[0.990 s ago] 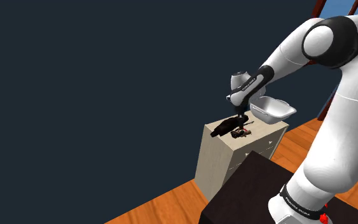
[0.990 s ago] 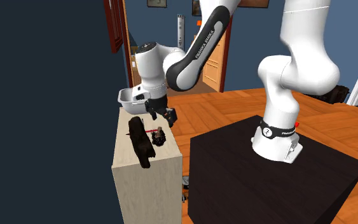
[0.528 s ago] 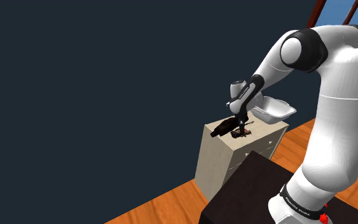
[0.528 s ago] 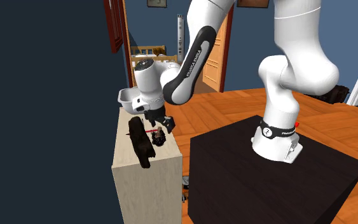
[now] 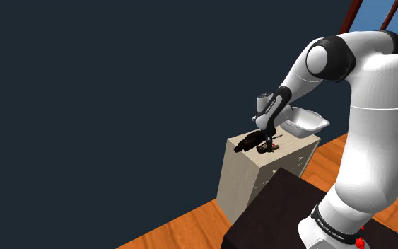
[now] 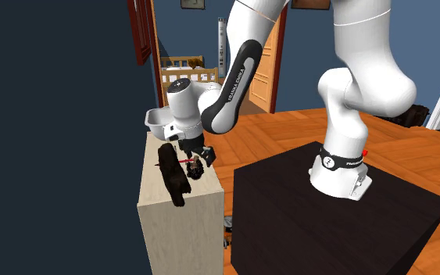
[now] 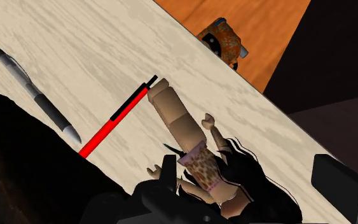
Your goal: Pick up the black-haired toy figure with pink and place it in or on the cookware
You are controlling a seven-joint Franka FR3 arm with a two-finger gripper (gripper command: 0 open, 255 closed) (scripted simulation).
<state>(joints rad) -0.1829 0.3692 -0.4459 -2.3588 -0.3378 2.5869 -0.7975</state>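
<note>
The toy figure lies flat on the pale dresser top. It has tan legs, a spotted dress with pink trim and black hair. In the shoulder view the toy figure is a small dark shape, and the second exterior view puts the toy figure near the dresser's edge. My gripper is open and low over it, one finger beside the torso, the other just beside the hair. The gripper points straight down. The white cookware stands at the dresser's far end.
A long black object lies beside the figure. A red-and-black pen and a grey pen rest on the dresser. An orange toy car is on the wooden floor below. The dark stand is close by.
The gripper has come down onto the dresser top, closing in over the figure. The arm's elbow has swung lower. The figure and the other things have not moved.
</note>
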